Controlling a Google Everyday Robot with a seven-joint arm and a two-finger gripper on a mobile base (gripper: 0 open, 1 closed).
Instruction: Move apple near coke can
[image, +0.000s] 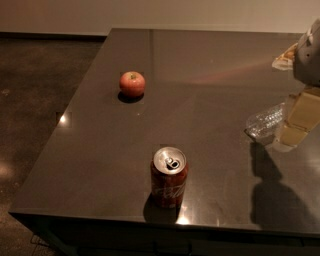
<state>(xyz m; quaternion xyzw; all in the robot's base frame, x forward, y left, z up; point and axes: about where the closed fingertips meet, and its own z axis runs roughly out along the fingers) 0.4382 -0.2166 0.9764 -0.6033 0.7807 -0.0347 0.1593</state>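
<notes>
The red-pink apple (132, 83) sits on the dark table (215, 65), left of the middle and toward the far side. The red coke can (169, 177) stands upright near the table's front edge, with its silver top and pull tab showing. The apple and the can are well apart, the apple farther back and a little to the left. My gripper (296, 131) hangs at the right edge of the view, above the table's right side, far from both the apple and the can. It holds nothing that I can see.
A clear plastic water bottle (265, 121) lies on its side just left of the gripper. The light-coloured shape at the back right is a finger of my gripper. The table's left and front edges drop to a dark floor (35, 100).
</notes>
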